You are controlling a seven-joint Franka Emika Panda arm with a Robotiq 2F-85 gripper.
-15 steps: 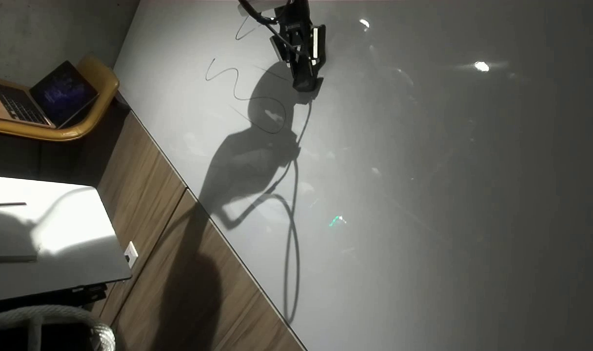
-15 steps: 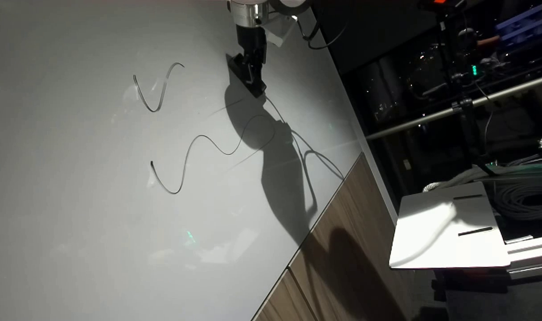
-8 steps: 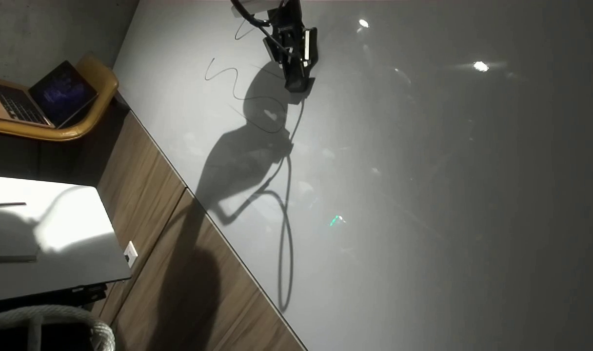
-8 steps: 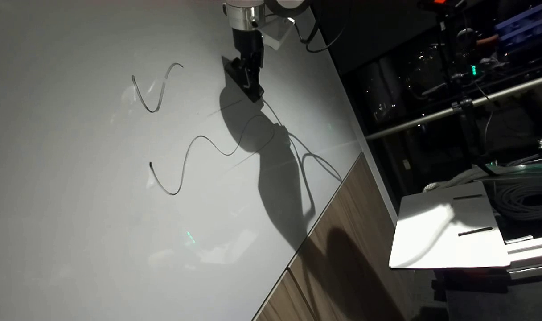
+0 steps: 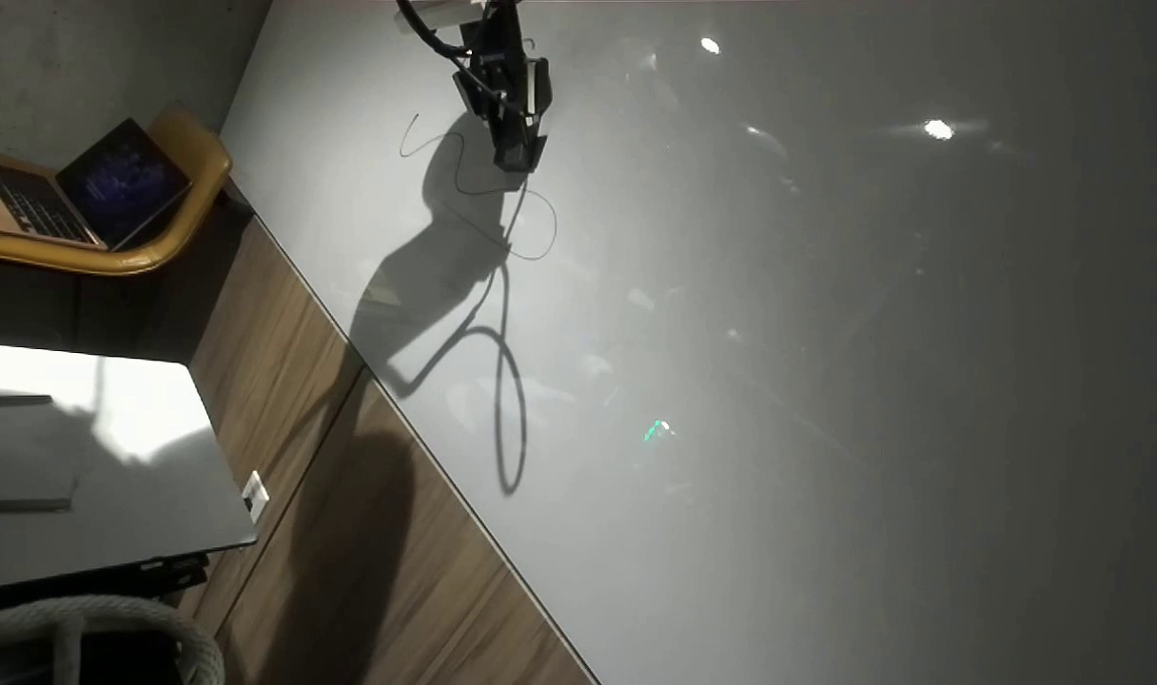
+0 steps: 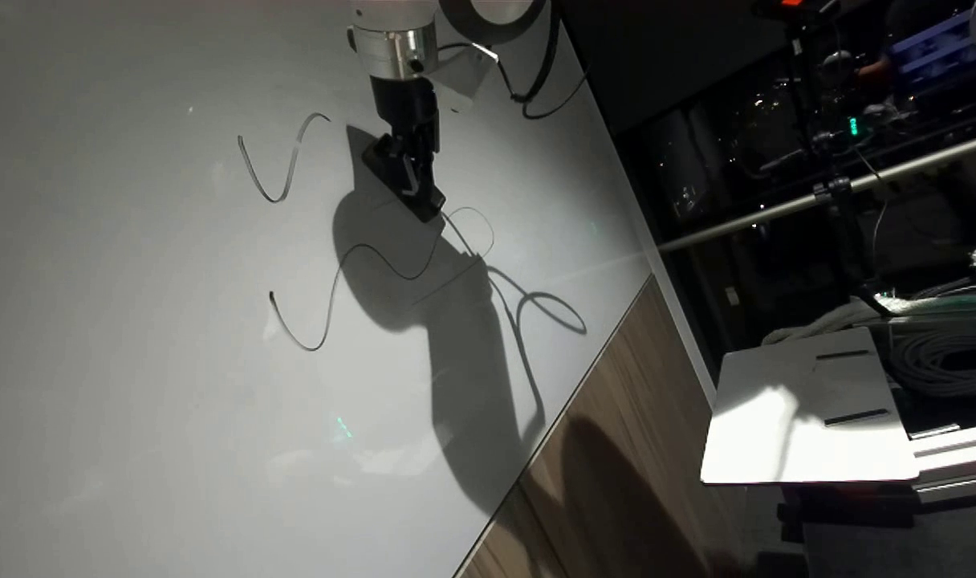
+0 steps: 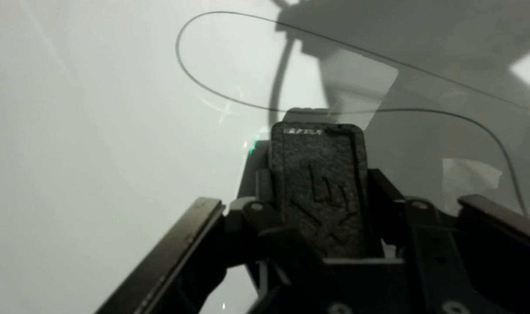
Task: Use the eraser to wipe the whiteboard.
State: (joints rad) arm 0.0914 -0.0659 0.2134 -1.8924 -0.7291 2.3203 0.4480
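Observation:
My gripper (image 7: 321, 188) is shut on the eraser (image 7: 319, 161), a dark grey block with scratched marks, gripped by its long sides in the wrist view. The whiteboard (image 6: 175, 337) fills most of both exterior views. Along it runs a thin wavy line (image 6: 361, 246) ending in a loop, and a separate U-shaped line (image 6: 275, 199) lies farther left. In an exterior view the gripper (image 6: 412, 172) holds the eraser just above the loop end of the wave. Its shadow falls over part of that line. Whether the eraser touches the board I cannot tell.
Brown wood-grain panels (image 5: 426, 561) border the board's lower edge. A yellow chair (image 5: 212, 162) carries an open laptop (image 5: 127, 185). Pale flat panels (image 5: 112, 476) stand beside the wood. A metal rail (image 6: 777, 205) crosses the dark area past the board's side edge.
Holding the eraser throughout, my gripper has shifted left in both exterior views, and also downward in one of them, nearer the wavy line. Its shadow has moved along. The drawn lines look unchanged.

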